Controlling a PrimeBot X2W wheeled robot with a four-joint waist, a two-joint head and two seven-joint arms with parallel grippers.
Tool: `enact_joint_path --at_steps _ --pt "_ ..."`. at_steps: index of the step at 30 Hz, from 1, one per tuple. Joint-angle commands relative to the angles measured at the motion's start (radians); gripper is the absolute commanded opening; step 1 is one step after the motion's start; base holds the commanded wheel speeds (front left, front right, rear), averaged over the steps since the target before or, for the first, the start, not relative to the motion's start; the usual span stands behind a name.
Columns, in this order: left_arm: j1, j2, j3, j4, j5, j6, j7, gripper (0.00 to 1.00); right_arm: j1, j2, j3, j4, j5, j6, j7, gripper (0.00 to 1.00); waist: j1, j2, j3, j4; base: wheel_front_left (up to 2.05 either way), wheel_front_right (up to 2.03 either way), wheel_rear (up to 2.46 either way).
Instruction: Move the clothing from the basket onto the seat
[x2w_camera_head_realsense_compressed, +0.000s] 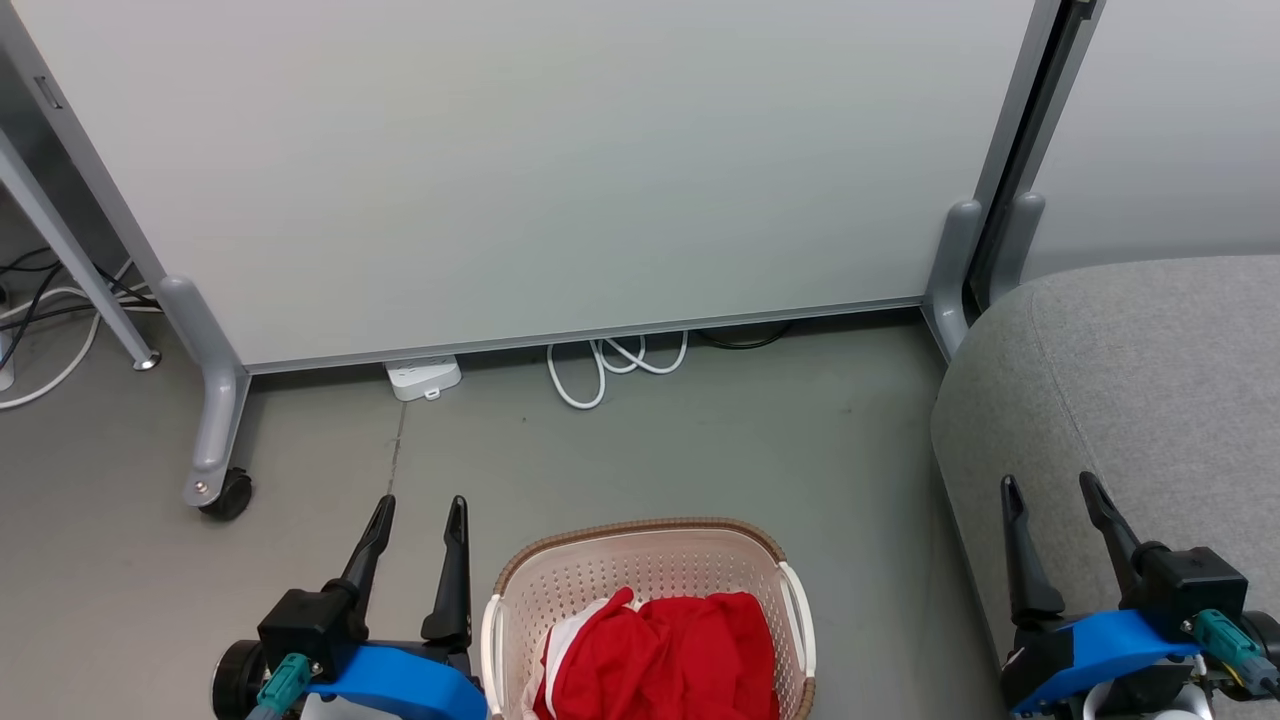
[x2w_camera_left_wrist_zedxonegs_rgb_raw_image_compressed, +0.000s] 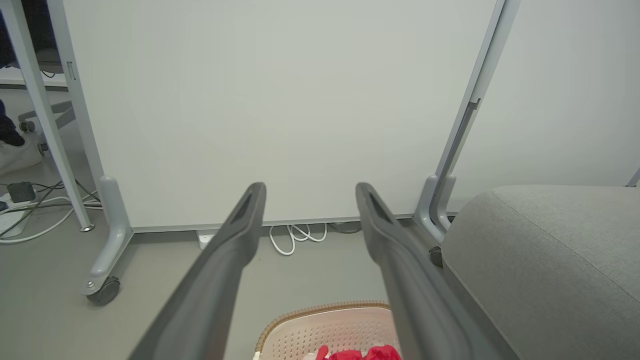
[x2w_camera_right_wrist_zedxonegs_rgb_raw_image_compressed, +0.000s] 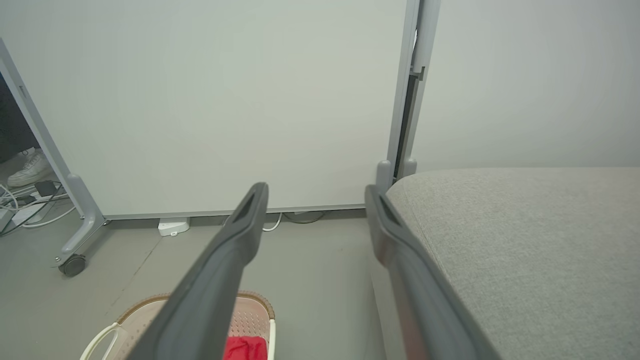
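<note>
Left gripper (x2w_camera_head_realsense_compressed: 422, 502): fingers spread wide, nothing between them, just left of the basket (x2w_camera_head_realsense_compressed: 640, 530). Right gripper (x2w_camera_head_realsense_compressed: 1049, 482): also wide and empty, over the near edge of the seat (x2w_camera_head_realsense_compressed: 1150, 380). Clothing (x2w_camera_head_realsense_compressed: 660, 650), red with white trim, lies bunched inside the basket on the grey floor (x2w_camera_head_realsense_compressed: 700, 440), seat to its right. Beyond: white partition panel (x2w_camera_head_realsense_compressed: 520, 170), power strip (x2w_camera_head_realsense_compressed: 423, 377), looped cable (x2w_camera_head_realsense_compressed: 610, 365).

Bright, even, diffuse light, no glare. Soft shadow on the floor under the pale grey-white partition panel (x2w_camera_head_realsense_compressed: 520, 170). Head view sharp. Wrist views: panel posts lean from wide-angle distortion at the edges, long dark fingers (x2w_camera_left_wrist_zedxonegs_rgb_raw_image_compressed: 220, 280) close-up, slightly soft.
</note>
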Motion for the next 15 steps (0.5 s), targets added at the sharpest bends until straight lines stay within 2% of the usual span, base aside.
enact_joint_path --at_steps 1,15 --pt "-0.005 0.006 0.000 0.002 0.004 0.001 -0.005 1.00 0.006 -0.005 0.002 -0.002 -0.007 0.000 -0.005 1.00 0.0000 0.0000 0.000 0.001 0.00 0.00 0.00" --pt "0.000 0.007 -0.001 0.023 0.000 -0.006 -0.002 1.00 0.001 -0.004 0.010 -0.008 -0.003 0.000 0.000 1.00 0.0000 0.0000 0.010 -0.001 0.00 0.00 0.00"
